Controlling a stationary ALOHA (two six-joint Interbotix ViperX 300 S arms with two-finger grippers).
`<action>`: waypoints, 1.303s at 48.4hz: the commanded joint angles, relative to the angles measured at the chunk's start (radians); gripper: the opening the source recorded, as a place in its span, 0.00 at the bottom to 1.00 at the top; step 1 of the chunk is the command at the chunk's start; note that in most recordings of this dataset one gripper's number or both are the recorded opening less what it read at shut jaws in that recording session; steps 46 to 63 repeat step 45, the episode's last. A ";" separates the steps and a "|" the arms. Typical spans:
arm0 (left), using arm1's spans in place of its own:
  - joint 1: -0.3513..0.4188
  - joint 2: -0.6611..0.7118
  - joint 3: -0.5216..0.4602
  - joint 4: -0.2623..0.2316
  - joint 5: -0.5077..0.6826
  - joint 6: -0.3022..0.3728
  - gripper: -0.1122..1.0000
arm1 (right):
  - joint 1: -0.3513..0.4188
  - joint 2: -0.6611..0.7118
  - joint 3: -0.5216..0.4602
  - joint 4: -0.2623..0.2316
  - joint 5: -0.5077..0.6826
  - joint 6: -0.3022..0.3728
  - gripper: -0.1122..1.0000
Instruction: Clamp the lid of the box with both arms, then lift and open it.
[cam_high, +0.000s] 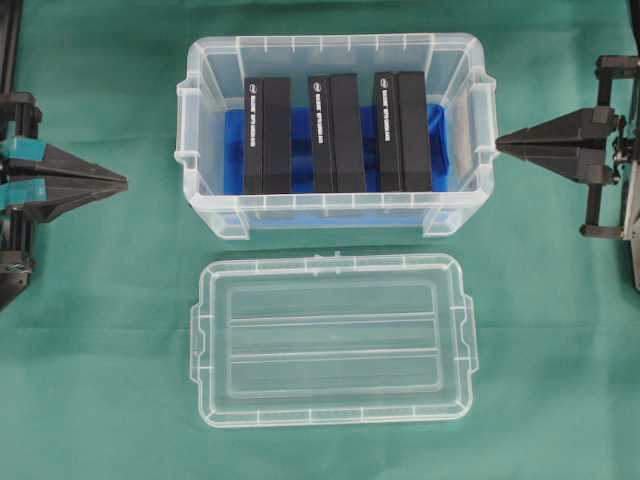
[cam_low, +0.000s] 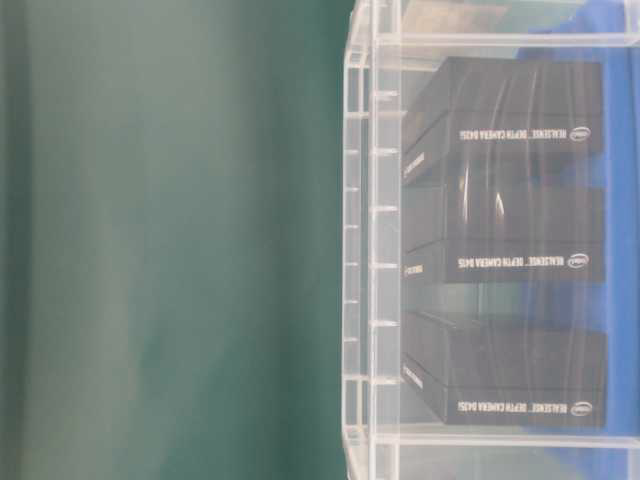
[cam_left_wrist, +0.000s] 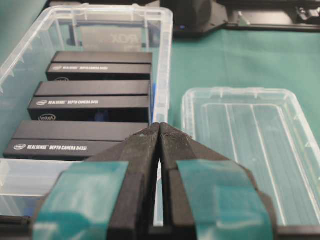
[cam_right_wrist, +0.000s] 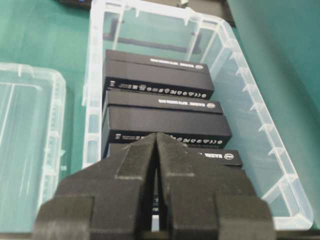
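Clear lid (cam_high: 333, 340) flat on green cloth toward near table edge, long axis left-right, box (cam_high: 335, 130) behind. I read left gripper (cam_high: 122, 182) nearer; right gripper (cam_high: 500, 141) beside box lug. Both pinched closed, empty.

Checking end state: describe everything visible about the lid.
The lid is a clear plastic rectangular panel with rounded corners, a raised rim, a ribbed recessed centre and small side tabs. It lies flat on the green cloth, off the box and just in front of it. Neither gripper touches it.
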 joint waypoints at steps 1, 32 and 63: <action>-0.002 0.005 -0.014 0.000 -0.006 0.000 0.11 | 0.002 0.003 -0.011 0.000 -0.005 0.000 0.10; -0.009 0.002 -0.015 -0.002 -0.005 -0.002 0.11 | 0.014 0.002 -0.011 -0.002 -0.003 0.000 0.10; -0.018 -0.002 -0.015 -0.002 -0.005 -0.002 0.11 | 0.020 0.002 -0.011 0.000 -0.003 0.002 0.10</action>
